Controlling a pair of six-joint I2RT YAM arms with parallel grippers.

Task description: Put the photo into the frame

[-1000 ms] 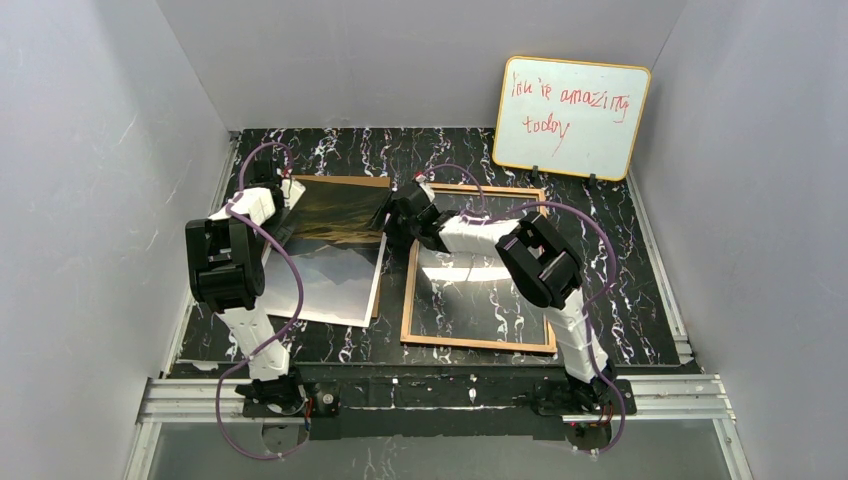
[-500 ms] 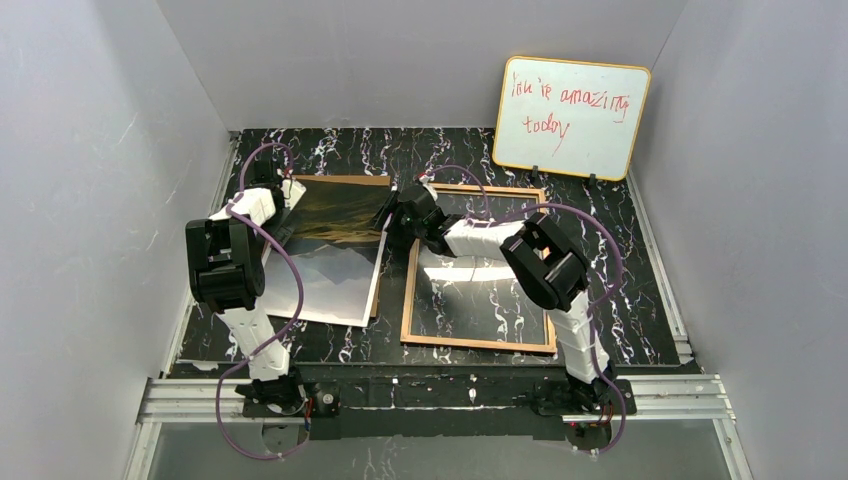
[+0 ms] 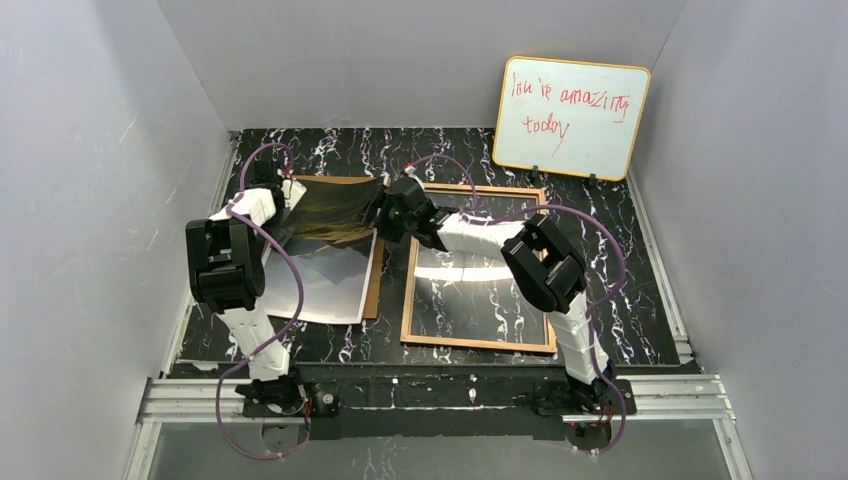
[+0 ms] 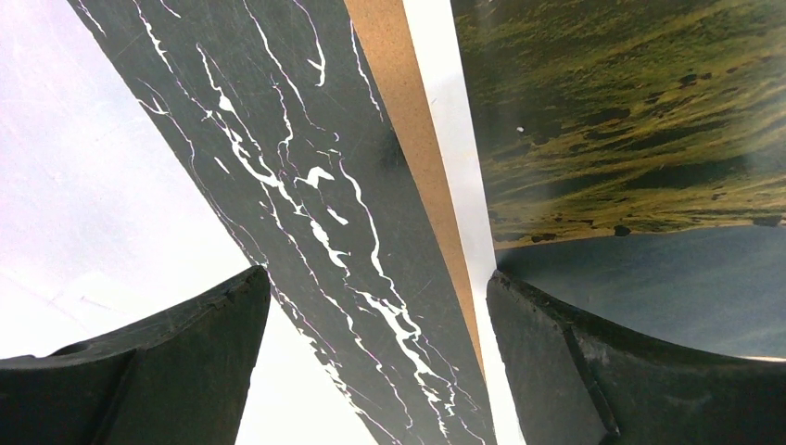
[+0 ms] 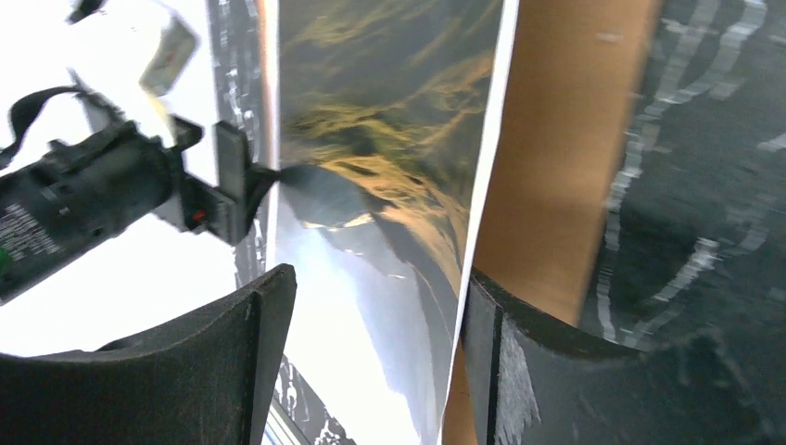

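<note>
From above, the right jaws had slid left to the far right corner of the photo [image 3: 325,255], which now curled up off the backing panel [image 3: 374,290]. The frame [image 3: 478,343] lay unfilled beside it on the desk [image 3: 330,345]. The left wrist view showed the left jaws released, straddling the photo's left edge. The right wrist view showed the right jaws spread around its right edge, not yet clenched, so a two-sided lift looked close.
</note>
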